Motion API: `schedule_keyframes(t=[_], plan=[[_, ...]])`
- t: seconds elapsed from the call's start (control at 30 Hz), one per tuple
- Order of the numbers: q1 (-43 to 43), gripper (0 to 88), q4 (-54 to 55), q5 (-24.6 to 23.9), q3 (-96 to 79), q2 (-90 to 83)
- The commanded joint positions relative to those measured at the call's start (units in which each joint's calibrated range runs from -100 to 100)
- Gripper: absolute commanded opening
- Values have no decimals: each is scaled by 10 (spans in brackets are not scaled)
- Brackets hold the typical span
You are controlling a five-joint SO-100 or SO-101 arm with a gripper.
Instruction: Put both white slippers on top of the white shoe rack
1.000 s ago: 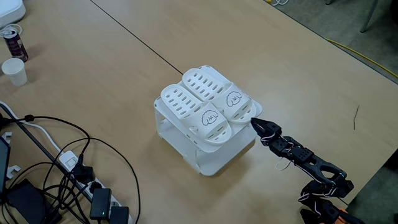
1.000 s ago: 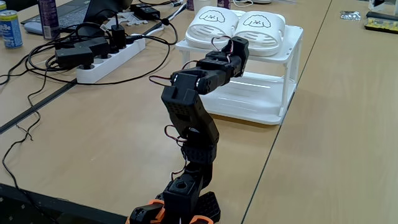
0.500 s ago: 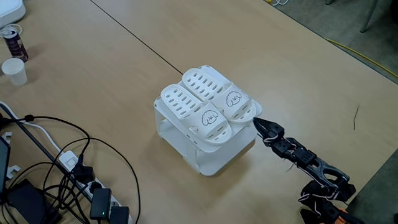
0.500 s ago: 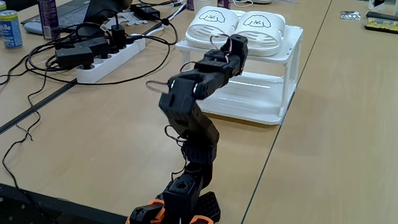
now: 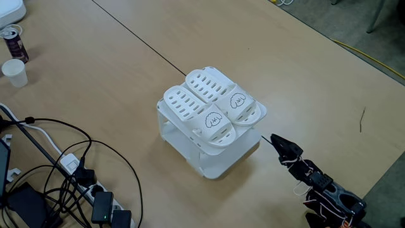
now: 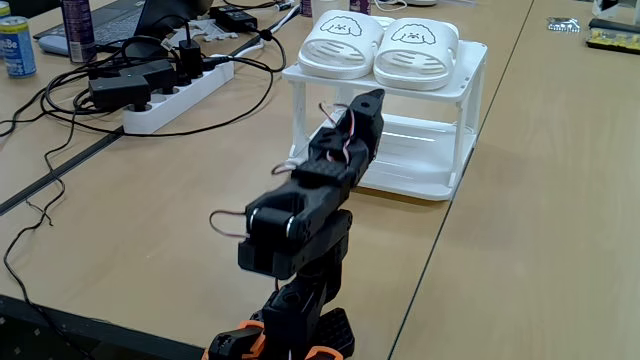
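Two white slippers lie side by side on the flat top of the white shoe rack point(image 5: 209, 166) point(image 6: 470, 75), each with a small puppy face on its strap. In a fixed view from above they show as one slipper point(image 5: 196, 115) and its neighbour point(image 5: 225, 96); from the front they show as two rounded straps point(image 6: 340, 45) point(image 6: 417, 49). My black gripper point(image 5: 274, 139) point(image 6: 375, 97) is shut and holds nothing. It hangs just off the rack's near side, about level with the slippers, apart from them.
A power strip point(image 6: 175, 95) with tangled black cables point(image 5: 63, 164) lies to the rack's left. A can point(image 5: 14, 43) and a paper cup point(image 5: 15, 72) stand at the far left. A blue can point(image 6: 14, 45) stands at the table edge. Bare wood spreads right of the rack.
My arm has folded back, pulling the shut gripper away from the slippers toward its base. Slippers and rack have not moved.
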State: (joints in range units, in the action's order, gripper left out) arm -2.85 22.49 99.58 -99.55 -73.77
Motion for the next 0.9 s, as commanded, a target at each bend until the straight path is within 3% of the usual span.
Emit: schedule_keyframes(t=[0.0,0.23,0.5,0.87], plan=[[0,8,175,4,-4,-36],[4,8,352,4,-4,-114],[-1,8,419,4,0,-259],[-2,8,723,4,0,-253]])
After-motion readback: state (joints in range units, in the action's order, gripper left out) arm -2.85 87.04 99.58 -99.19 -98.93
